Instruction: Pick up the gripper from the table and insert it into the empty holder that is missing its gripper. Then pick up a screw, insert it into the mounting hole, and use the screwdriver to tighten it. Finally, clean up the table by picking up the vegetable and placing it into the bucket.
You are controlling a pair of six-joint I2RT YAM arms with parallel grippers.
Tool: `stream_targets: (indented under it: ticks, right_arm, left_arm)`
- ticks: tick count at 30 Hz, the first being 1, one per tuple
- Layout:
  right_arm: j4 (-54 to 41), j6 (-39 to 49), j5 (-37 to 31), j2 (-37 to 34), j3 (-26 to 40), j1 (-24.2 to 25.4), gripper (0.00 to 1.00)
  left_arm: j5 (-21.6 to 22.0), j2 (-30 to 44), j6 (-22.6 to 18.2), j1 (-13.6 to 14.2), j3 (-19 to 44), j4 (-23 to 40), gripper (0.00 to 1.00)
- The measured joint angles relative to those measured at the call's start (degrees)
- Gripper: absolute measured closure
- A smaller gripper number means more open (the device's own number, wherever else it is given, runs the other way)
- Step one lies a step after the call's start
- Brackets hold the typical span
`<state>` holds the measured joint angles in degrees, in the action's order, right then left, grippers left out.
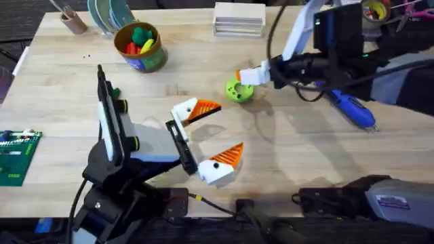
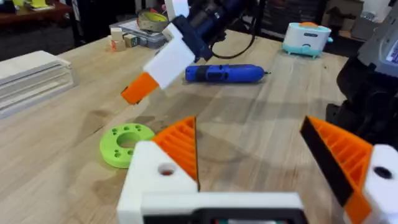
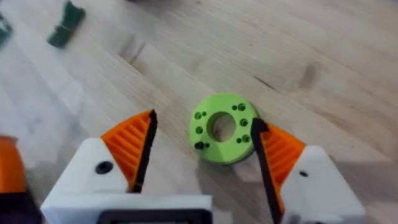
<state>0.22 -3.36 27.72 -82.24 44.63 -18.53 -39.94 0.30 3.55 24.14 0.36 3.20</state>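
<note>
Right gripper (image 3: 202, 155), seemingly open, above green ring (image 3: 222, 127)

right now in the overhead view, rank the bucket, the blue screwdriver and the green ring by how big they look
1. bucket, largest as it looks
2. screwdriver, about as long as the bucket is wide but far slimmer; the right arm hides its upper end, so this ranking is unsure
3. green ring, clearly smallest

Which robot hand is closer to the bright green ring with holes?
The right. Its end effector hangs right at the green ring, open fingers on either side of it. The left end effector is open too, farther back toward the table's near edge.
</note>
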Motion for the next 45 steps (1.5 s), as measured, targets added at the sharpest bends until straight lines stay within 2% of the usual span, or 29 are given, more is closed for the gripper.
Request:
stream_targets:
  ticks: [9,14,17,23,33,42,45]
  right_arm:
    - [-4.33,8.16,-17.89,-0.30,0.56,-12.31,0.068]
    - [-4.21,9.94,-22.07,-1.98,0.56,-14.84,0.087]
    - [-4.14,10.30,-23.15,-2.91,0.56,-14.84,0.164]
    - [-3.84,10.70,-24.02,-3.45,0.56,-14.95,0.251]
    - [-3.97,10.73,-24.28,-5.42,0.58,-16.21,0.314]
    - [-3.55,11.11,-24.94,-6.75,0.65,-16.41,0.611]
    - [-3.52,11.12,-24.96,-6.75,0.65,-16.41,0.635]
  left_arm:
    - [-0.01,0.00,0.00,0.00,0.00,0.00,0.008]
    - [-0.07,0.00,0.00,0.00,0.00,0.00,0.008]
    - [-0.17,0.00,0.00,0.00,0.00,0.00,0.008]
    - [-0.20,0.00,0.00,0.00,0.00,0.00,0.008]
    - [-0.20,0.00,0.00,0.00,0.00,0.00,0.007]
    - [-0.39,0.00,0.00,0.00,0.00,0.00,0.008]
    - [-0.42,0.00,0.00,0.00,0.00,0.01,0.008]
